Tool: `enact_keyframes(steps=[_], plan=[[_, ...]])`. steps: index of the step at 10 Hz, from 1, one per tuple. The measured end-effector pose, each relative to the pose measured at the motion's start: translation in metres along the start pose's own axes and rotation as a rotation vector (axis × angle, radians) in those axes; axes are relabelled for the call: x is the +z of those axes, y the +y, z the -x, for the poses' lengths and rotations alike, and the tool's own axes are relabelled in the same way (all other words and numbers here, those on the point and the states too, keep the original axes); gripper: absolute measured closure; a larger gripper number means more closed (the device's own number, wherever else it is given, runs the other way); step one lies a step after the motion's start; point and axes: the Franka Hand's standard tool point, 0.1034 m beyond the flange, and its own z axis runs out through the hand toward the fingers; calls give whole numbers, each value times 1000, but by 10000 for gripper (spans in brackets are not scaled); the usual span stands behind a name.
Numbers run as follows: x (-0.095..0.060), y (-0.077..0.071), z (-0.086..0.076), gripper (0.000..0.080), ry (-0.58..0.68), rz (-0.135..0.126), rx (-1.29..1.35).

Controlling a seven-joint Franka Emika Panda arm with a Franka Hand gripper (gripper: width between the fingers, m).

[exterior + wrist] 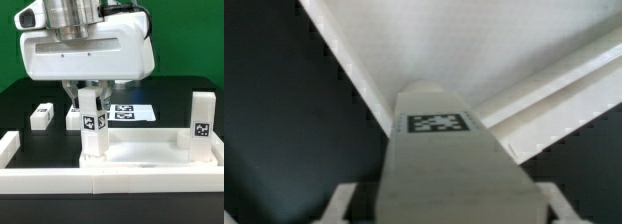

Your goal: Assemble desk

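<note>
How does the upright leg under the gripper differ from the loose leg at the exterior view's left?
The gripper straddles the upright leg; the loose leg sits apart, untouched. The upright leg stands on the desk panel; the loose leg lies flat on the black table. Both are white blocks.

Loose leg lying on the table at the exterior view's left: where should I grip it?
Grip the loose leg across its long sides at mid-length, coming straight down from above. It lies flat on the table with bare surface on either side, so the jaws should likely fit around it.
</note>
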Motion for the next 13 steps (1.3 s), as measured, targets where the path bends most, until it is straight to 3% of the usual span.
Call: enact_keyframes(steps=[3, 4, 5, 6, 9, 10, 11, 12, 13], plan=[[2, -7, 1, 512, 3, -11, 442], [2, -9, -2, 511, -4, -54, 569], [3, -10, -4, 511, 5, -80, 736], [3, -12, -3, 511, 0, -84, 856], [3, -12, -3, 511, 2, -82, 797], [4, -13, -2, 331, 8, -78, 626], [4, -16, -1, 207, 13, -76, 389], [2, -20, 4, 207, 8, -60, 244], [0, -21, 8, 162, 10, -60, 162]])
